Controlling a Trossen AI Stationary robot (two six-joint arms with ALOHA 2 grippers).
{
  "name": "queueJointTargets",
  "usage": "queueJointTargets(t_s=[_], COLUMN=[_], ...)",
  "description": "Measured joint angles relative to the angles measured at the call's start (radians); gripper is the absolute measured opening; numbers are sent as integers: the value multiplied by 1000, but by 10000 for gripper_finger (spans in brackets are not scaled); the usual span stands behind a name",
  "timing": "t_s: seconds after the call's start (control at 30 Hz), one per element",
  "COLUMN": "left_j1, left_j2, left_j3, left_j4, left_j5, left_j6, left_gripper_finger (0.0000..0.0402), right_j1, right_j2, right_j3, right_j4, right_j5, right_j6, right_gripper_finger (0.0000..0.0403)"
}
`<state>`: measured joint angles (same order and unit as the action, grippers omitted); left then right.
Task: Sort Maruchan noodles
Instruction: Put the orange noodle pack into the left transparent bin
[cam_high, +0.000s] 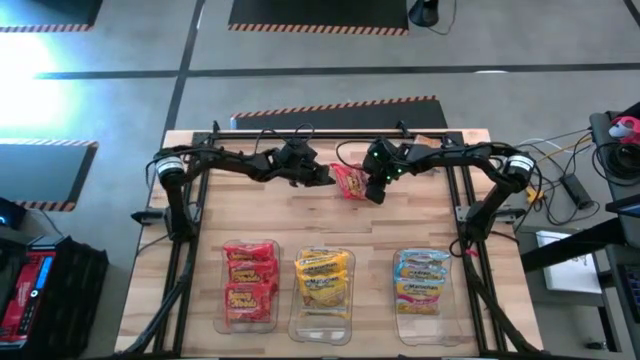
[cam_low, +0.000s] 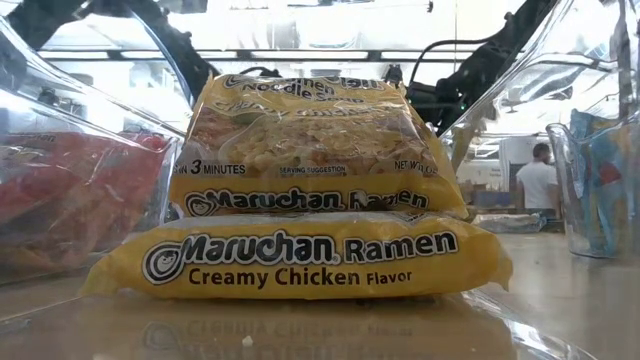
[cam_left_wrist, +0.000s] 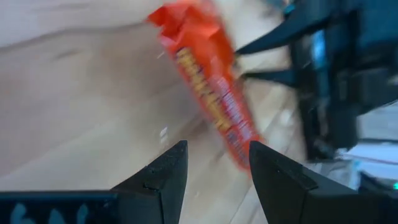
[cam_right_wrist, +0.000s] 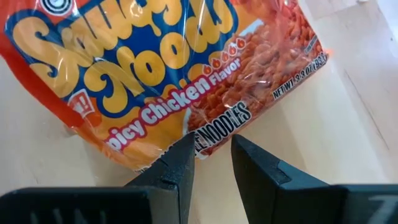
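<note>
A red Maruchan packet (cam_high: 350, 181) printed "Spicy Chicken" is near the table's middle, toward the far side, between my two grippers. My right gripper (cam_high: 376, 190) is just to its right and shut on it. My left gripper (cam_high: 322, 176) is just to its left, open, its fingers (cam_left_wrist: 168, 174) pointing at the packet (cam_left_wrist: 208, 87) without touching it. Along the near edge are three clear bins. They hold red packets (cam_high: 249, 280), yellow packets (cam_high: 323, 280) and light blue packets (cam_high: 421, 280). In the low view, two yellow packets (cam_low: 310, 200) lie stacked. My right gripper pinches the red packet between its two fingers at the edge by the "NOODLES" print (cam_right_wrist: 211, 138). The fingers reach it from the table's right side, slanting down. The packet stands tilted on edge; whether its lower end touches the table I cannot tell.
The three clear bins (cam_high: 300, 330) line the near edge, with bare wood (cam_high: 300, 220) between them and the grippers. A black frame rail (cam_high: 300, 132) runs along the far edge and posts stand at both sides. A person (cam_low: 537, 182) stands far back in the room.
</note>
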<state>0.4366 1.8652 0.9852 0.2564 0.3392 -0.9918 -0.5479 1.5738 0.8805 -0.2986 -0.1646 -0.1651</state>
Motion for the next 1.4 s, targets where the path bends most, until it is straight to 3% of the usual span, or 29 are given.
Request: queueJointTargets(t_s=[0.6,1.23,1.4], left_j1=[0,-15,-15], left_j2=[102,200,209], left_j3=[1,122,133], left_j4=[212,214,185], left_j5=[-16,28,35], left_j6=[-70,-55,-54], left_gripper_finger=[153,152,123], right_j1=[48,97,99], right_j2=[1,1,1], right_j3=[-14,-14,-14], right_j4=[46,51,53], right_j5=[0,1,0], right_j6=[53,87,90], right_gripper_finger=[98,98,98])
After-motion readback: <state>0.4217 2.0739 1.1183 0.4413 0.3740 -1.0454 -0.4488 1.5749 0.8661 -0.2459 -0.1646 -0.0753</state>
